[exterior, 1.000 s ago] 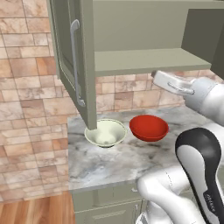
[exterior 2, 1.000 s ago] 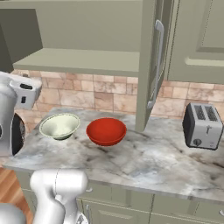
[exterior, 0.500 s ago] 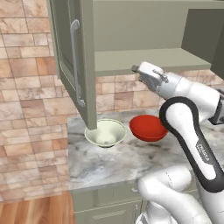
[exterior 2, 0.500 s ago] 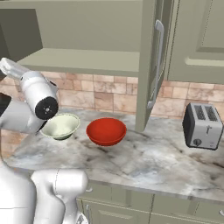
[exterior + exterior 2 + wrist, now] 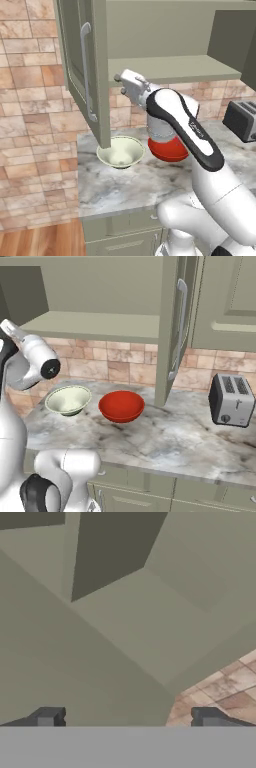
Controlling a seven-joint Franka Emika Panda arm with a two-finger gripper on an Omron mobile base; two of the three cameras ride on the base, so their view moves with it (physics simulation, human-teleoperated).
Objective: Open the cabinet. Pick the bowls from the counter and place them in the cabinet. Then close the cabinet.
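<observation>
the cabinet [image 5: 165, 35] stands open across the top of the left base view, its left door [image 5: 82, 70] swung out at upper left with a long silver handle [image 5: 86, 70], and its bare green shelf [image 5: 180, 67] running across the upper middle. in the right base view the other door [image 5: 172, 326] hangs open at centre top.

both bowls sit on the counter [image 5: 125, 185] below the shelf. the cream bowl [image 5: 120, 152] is at centre left of the left base view, just under the edge of the open door; the red bowl [image 5: 170, 150] is beside it to the right, partly behind the arm. in the right base view the cream bowl [image 5: 68, 400] is at middle left and the red bowl [image 5: 121, 405] near it at centre, not touching. a toaster [image 5: 231, 400] stands well apart at the right.

the gripper [image 5: 130, 718] is empty, its two dark tips spread wide at the bottom of the hand view, facing the open door's inner face, the cabinet's inside and a bit of brick wall [image 5: 220, 694] at lower right.
</observation>
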